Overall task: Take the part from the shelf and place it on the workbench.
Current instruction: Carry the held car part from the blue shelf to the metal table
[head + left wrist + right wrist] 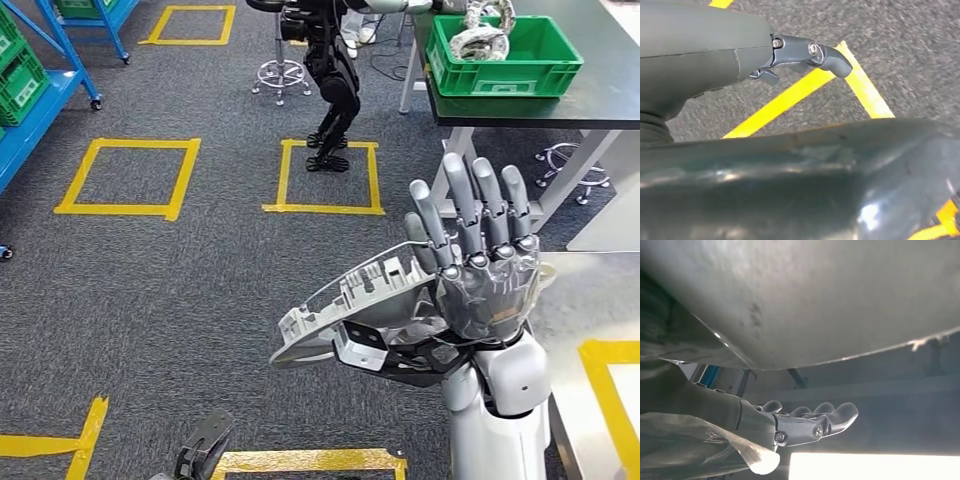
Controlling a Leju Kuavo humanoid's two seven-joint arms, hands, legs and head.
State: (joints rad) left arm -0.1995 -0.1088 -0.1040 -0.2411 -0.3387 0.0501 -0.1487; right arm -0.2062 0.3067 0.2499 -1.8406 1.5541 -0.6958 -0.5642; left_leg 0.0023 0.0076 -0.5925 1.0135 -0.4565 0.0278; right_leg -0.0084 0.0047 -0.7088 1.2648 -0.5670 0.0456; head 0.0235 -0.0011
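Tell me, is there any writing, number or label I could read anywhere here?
None can be read.
White label on the green plastic crate on the dark workbench: too small and blurred.
White label on the green bin on the blue shelf: too small.
Grey metal part: no markings visible.

My head view is evenly lit and sharp (soft shadows only) — my wrist views are dimmer, near surfaces blurred, with one blown-out white glare strip point(874, 466).

We find no readable text, brand, number or sign anywhere. The white label on the green plastic crate point(504, 62) is too small to read.
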